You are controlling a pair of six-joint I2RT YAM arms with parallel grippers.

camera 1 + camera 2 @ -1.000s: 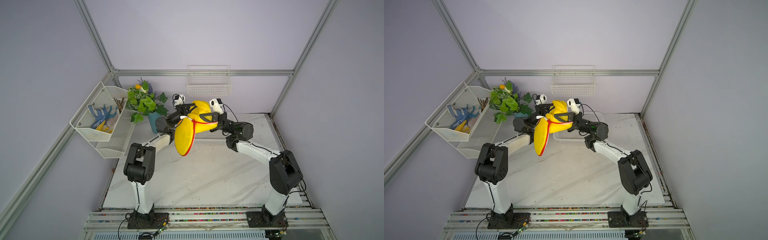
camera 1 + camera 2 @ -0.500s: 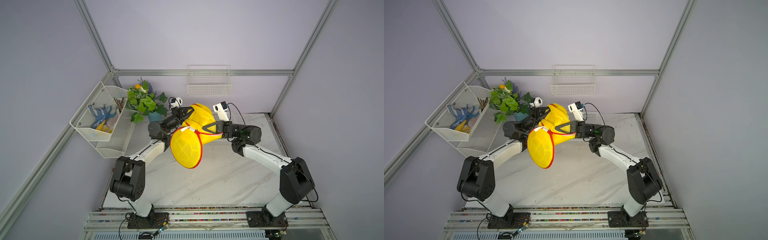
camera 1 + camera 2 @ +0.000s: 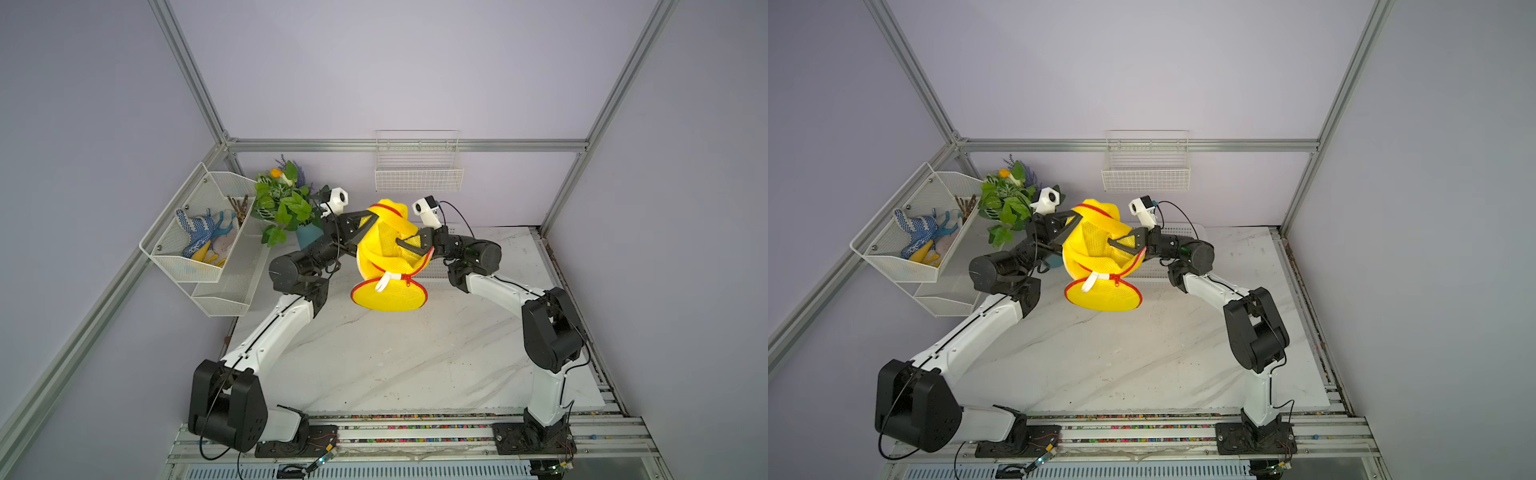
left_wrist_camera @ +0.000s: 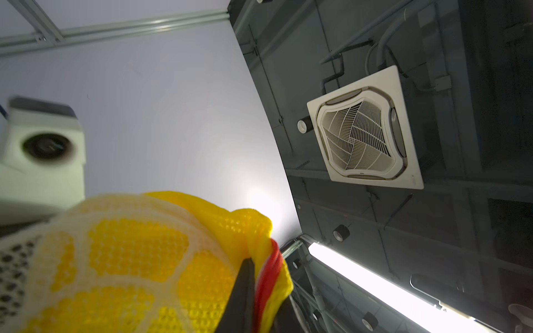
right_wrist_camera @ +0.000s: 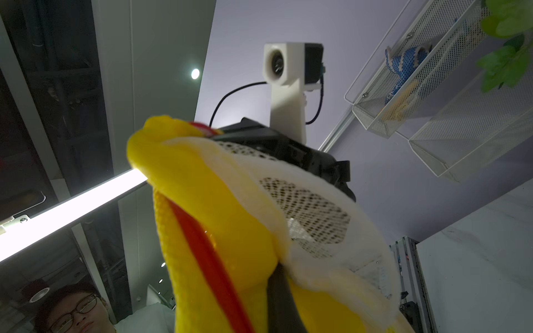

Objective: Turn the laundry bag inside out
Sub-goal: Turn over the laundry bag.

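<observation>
Marble tabletop (image 3: 395, 365) lies well below the jaws, and the laundry bag (image 3: 386, 253) hangs in the air between the two arms, clear of it. The left gripper (image 3: 371, 215) is pinched tight on the bag's top fold, right at the red trim. The right gripper (image 3: 400, 242) is closed just as tightly on a fold lower down the opposite side. Beneath both sets of jaws a round panel dangles loose with a white tab (image 3: 384, 282) lying on it.

To do this step well, I judge that each pinch should catch one layer at the mouth only. The arms should then part slowly, rolling the rim outward over the body. Mesh can snag on a fingertip or slip free if jerked.

Both top views give the bag's whole twisted shape and the hanging panel, which neither wrist view shows. Only the left wrist view shows a black finger (image 4: 242, 294) pressed against the red trim (image 4: 268, 276). Only the right wrist view shows a pale mesh layer (image 5: 302, 207) stretched toward the left jaws and, far beyond, a person in glasses (image 5: 75, 311).
</observation>
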